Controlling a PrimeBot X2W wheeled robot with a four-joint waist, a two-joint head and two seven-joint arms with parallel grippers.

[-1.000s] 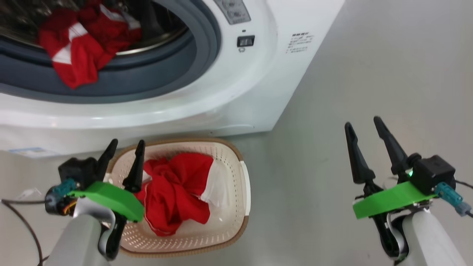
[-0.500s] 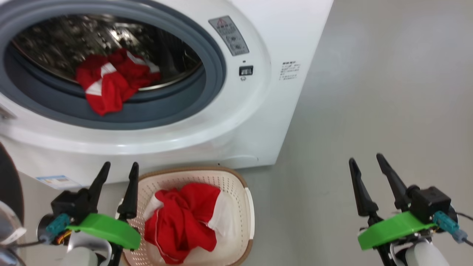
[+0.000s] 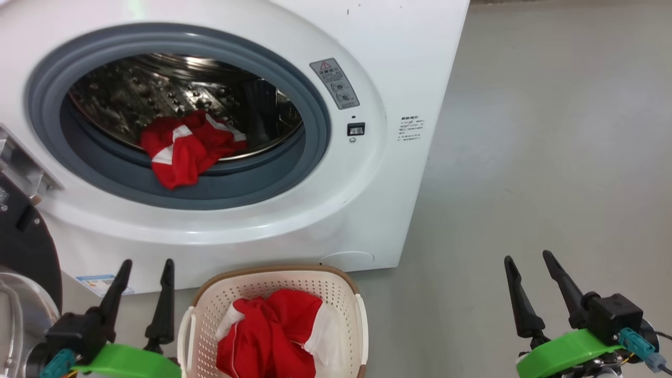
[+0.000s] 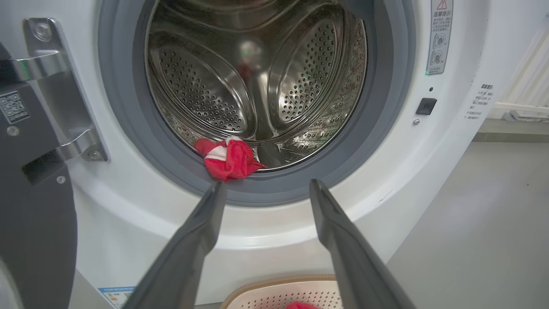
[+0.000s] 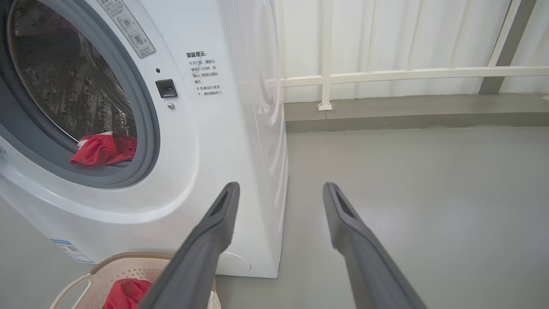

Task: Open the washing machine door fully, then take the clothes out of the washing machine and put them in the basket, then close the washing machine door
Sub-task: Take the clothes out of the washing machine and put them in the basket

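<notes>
a white front-loading washing machine [image 3: 367, 210] stands on a grey floor [image 3: 551, 157]. its round door [image 3: 26, 247] is swung open to the left, with part of its black rim showing at the edge of the head view. inside the perforated steel drum [image 3: 157, 94], a red garment [image 3: 184, 149] with white stripes lies at the bottom front, spilling over the drum's lip onto the grey gasket [image 3: 315, 142]. on the floor just in front of the machine sits a cream perforated basket [image 3: 273, 270] with a brown rim and white side handles. it holds a crumpled heap of red and white clothes [image 3: 268, 336] that fills much of it. the left fingers [image 3: 166, 294] are spread wide with nothing between them, just left of the basket, and in the left wrist view they point toward the drum opening. the right fingers [image 3: 520, 302] are also spread wide and empty, over bare floor well to the right of the machine and basket.
</notes>
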